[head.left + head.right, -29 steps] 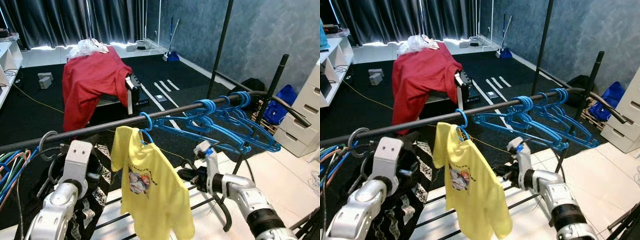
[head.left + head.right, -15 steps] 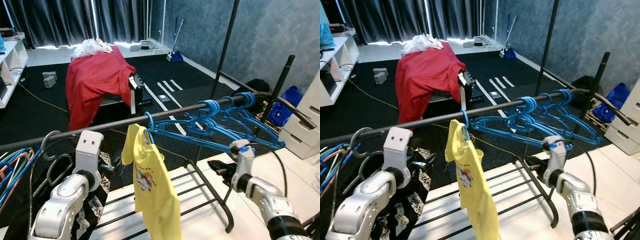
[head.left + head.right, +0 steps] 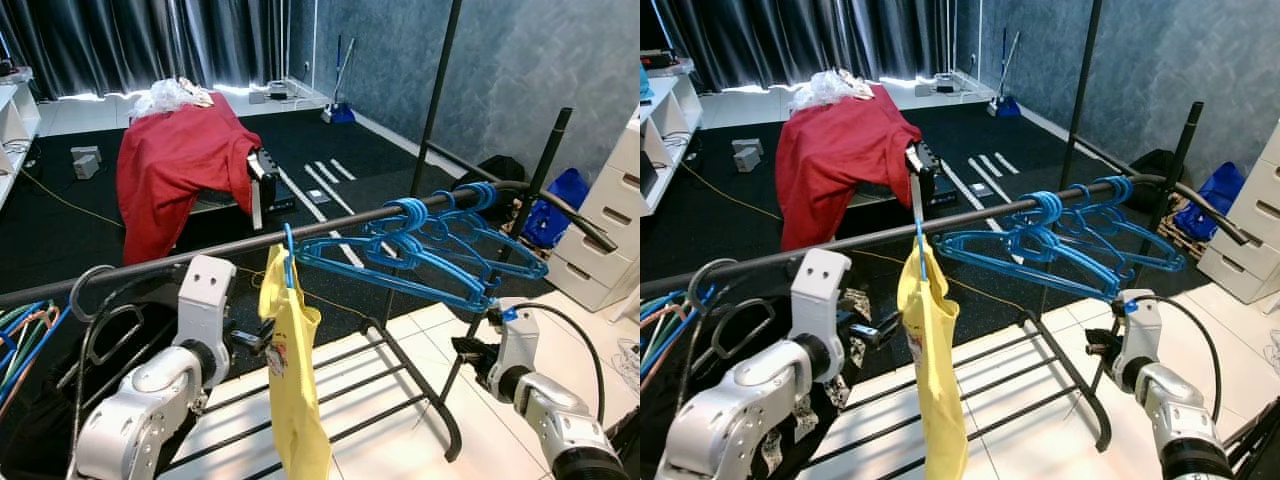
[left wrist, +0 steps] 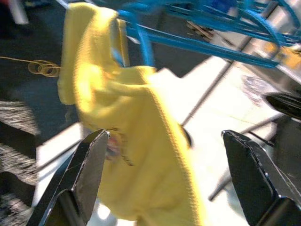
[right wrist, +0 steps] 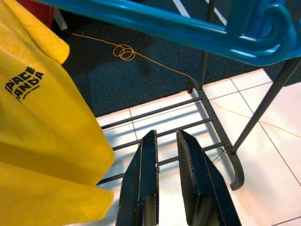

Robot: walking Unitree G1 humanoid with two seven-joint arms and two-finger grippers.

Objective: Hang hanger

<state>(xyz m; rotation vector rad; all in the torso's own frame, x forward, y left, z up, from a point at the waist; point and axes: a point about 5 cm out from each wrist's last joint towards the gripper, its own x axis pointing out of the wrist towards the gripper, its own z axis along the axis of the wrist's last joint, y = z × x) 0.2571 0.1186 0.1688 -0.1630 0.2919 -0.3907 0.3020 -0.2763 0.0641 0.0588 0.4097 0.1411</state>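
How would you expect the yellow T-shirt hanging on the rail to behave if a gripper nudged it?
The yellow T-shirt is probably floppy and light: it hangs in soft folds from one blue hanger. Since that hook rests loosely over the black rail, a nudge would likely make it swing or turn. The open left gripper faces it.

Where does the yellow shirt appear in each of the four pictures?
Left eye view: yellow shirt hangs lower centre, under the black rail.
Right eye view: lower centre, same hang.
Left wrist view: centre-left, beyond the open jaws.
Right wrist view: left side.
Shared landmark: the blue hangers, beside it on its right.
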